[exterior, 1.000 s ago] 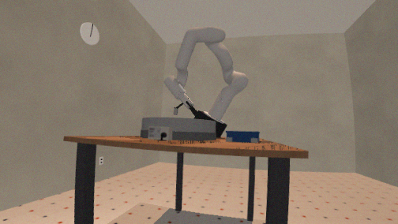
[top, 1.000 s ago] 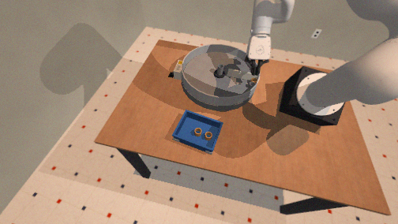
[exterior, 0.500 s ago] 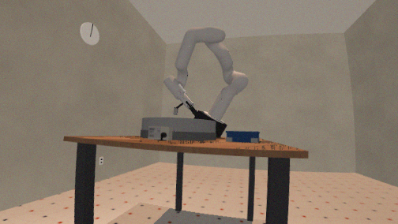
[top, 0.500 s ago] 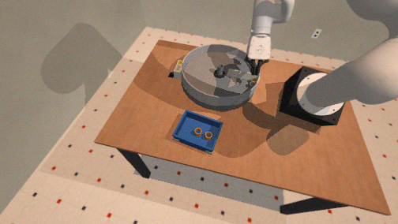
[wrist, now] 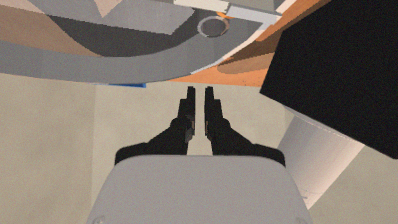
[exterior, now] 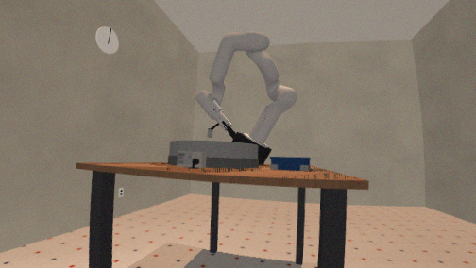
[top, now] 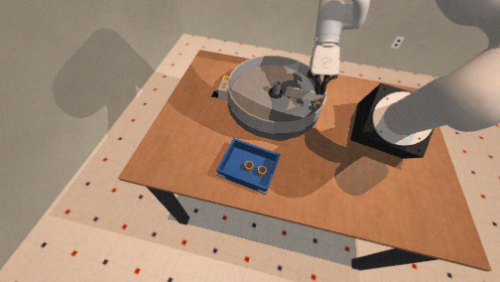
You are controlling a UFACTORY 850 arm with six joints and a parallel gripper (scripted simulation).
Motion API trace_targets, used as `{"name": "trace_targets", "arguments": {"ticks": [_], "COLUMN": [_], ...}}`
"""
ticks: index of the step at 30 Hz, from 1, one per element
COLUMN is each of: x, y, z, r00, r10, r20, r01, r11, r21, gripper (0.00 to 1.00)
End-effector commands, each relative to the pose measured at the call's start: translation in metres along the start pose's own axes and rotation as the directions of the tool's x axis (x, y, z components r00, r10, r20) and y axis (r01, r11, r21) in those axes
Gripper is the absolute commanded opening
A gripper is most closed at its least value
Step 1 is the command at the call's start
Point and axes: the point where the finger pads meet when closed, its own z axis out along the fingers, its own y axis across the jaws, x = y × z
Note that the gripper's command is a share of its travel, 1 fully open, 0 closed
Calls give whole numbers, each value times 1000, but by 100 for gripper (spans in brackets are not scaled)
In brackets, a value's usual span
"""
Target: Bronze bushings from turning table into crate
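We see two bronze bushings (top: 245, 166) (top: 258, 171) in the crate (top: 238, 155) (exterior: 290, 163), long axes vertical, openings up. Our claw (top: 321, 91) (exterior: 231, 137) (wrist: 200, 97), nearly pressed together, pinches nothing near the turning table's (top: 273, 124) (exterior: 217, 149) (wrist: 150, 69) right rim.

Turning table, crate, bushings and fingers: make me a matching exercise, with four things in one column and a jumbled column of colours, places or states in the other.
Things:
1. Crate
2. Two bronze-coloured bushings
3. Turning table
4. Fingers

Descriptions:
A. Round, with a grey wall
B. Close together, with nothing between them
C. Blue, with low walls
D. Side by side in the blue box

Right pairs: 1-C, 2-D, 3-A, 4-B.
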Motion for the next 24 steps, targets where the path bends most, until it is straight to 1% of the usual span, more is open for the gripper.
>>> {"name": "trace_targets", "arguments": {"ticks": [1, 7, 13, 24], "x": [0, 1, 15, 15], "y": [0, 0, -1, -1], "z": [-1, 1, 17, 17], "r00": [1000, 1000, 1000, 1000], "r10": [-1, -1, -1, -1], "r20": [-1, -1, -1, -1], "r01": [1, 1, 1, 1], "r11": [1000, 1000, 1000, 1000], "r21": [0, 0, 0, 0], "gripper": [10, 10, 10, 10]}}
